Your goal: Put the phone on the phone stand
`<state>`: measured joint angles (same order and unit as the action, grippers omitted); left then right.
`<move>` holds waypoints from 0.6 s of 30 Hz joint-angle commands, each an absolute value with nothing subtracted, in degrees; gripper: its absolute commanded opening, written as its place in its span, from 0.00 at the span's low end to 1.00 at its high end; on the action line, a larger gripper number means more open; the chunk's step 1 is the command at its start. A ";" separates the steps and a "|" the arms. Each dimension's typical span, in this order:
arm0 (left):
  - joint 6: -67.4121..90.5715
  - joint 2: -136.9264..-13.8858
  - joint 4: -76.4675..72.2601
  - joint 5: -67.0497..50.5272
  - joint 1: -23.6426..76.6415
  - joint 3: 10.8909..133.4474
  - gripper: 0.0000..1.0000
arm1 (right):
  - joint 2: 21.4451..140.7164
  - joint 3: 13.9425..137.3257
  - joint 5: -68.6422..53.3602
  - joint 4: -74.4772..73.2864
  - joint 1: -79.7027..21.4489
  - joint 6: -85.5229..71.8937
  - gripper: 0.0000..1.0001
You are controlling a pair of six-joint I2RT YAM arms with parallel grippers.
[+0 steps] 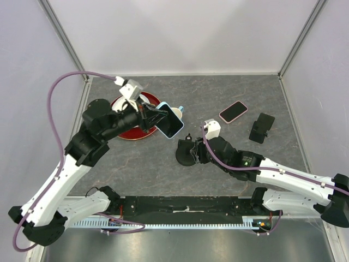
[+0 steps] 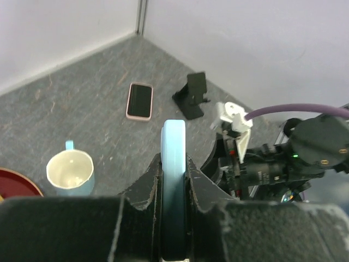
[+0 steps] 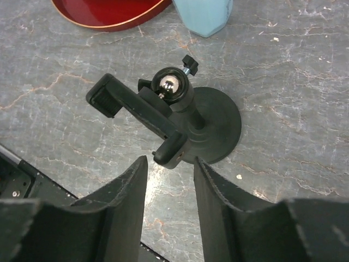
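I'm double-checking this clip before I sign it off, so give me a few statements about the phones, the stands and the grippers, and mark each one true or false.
1. The left gripper is shut on the light blue phone. True.
2. The pink phone sits in the round-based stand. False: it lies flat on the table, near a second black stand.
3. The right gripper has its jaws open right by the round-based stand. True.
4. The mug lies on its side. False: it stands upright beside the red plate.
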<state>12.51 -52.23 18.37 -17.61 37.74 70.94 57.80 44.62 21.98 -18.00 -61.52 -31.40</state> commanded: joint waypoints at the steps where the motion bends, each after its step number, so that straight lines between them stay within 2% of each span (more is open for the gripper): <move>1: 7.74 -52.65 14.78 -17.05 37.79 70.06 0.02 | 57.92 45.97 26.45 -16.17 -61.79 -29.89 0.43; 5: 5.98 -51.68 11.96 -24.93 37.71 65.05 0.02 | 57.31 45.53 27.69 -16.17 -61.79 -27.43 0.38; 13: 6.50 -51.41 8.44 -32.77 37.97 59.68 0.02 | 55.82 44.91 27.87 -18.28 -61.79 -24.88 0.40; 15: 7.12 -51.68 6.26 -34.71 37.88 59.07 0.02 | 54.68 44.04 27.42 -18.28 -61.79 -24.17 0.46; 16: 7.90 -51.77 5.46 -35.59 37.97 58.80 0.02 | 53.28 43.77 26.64 -18.37 -61.87 -23.91 0.54; 17: 8.26 -52.55 4.23 -37.86 37.88 58.45 0.02 | 52.48 43.16 26.28 -18.46 -61.79 -23.65 0.67; 18: 8.26 -53.34 2.22 -39.79 37.88 58.10 0.02 | 51.77 42.89 26.19 -18.72 -61.87 -23.21 0.71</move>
<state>8.16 -52.60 14.22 -31.14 37.74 58.11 55.59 44.10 26.26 -18.52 -61.65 -25.56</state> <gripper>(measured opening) 0.180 0.621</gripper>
